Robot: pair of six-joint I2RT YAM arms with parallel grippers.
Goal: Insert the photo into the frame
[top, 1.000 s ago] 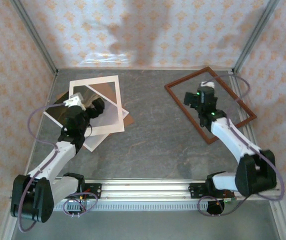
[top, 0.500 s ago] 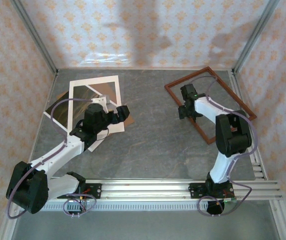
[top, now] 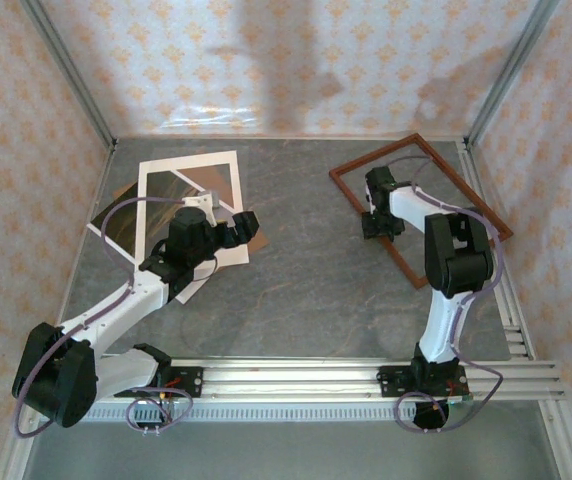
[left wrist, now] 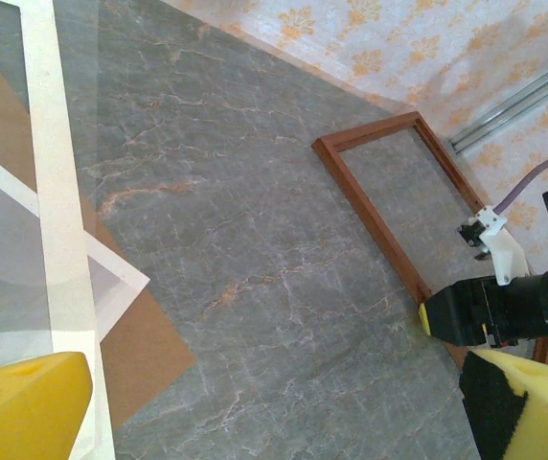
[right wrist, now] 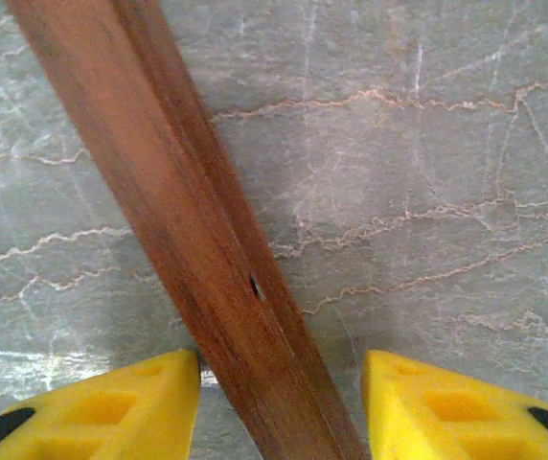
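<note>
Photo [top: 116, 222] lies at the left of the top view, tilted, tucked under the white mat [top: 188, 160], with its dark left part sticking out past the mat's left edge. You will find it well apart from the frame [top: 374, 154], which lies flat at the upper right of the grey worktop [top: 306, 280] with nothing inside its opening.

Left claw [top: 244, 228] hangs over the mat's right edge, by its lower corner. Its wrist view shows the yellow fingers [left wrist: 25, 402] spread wide and holding nothing. The mat's strip [left wrist: 58, 211] and a corner of brown cardboard [left wrist: 145, 350] lie at the left of that view, the frame [left wrist: 370, 216] at the upper right.

Right claw [top: 374, 222] sits low on the frame's left rail. In its wrist view the claw [right wrist: 279, 412] is spread and straddles the rail [right wrist: 207, 249]. The left pad [right wrist: 102, 407] is at the wood's edge; the right pad stands a little apart from it.
</note>
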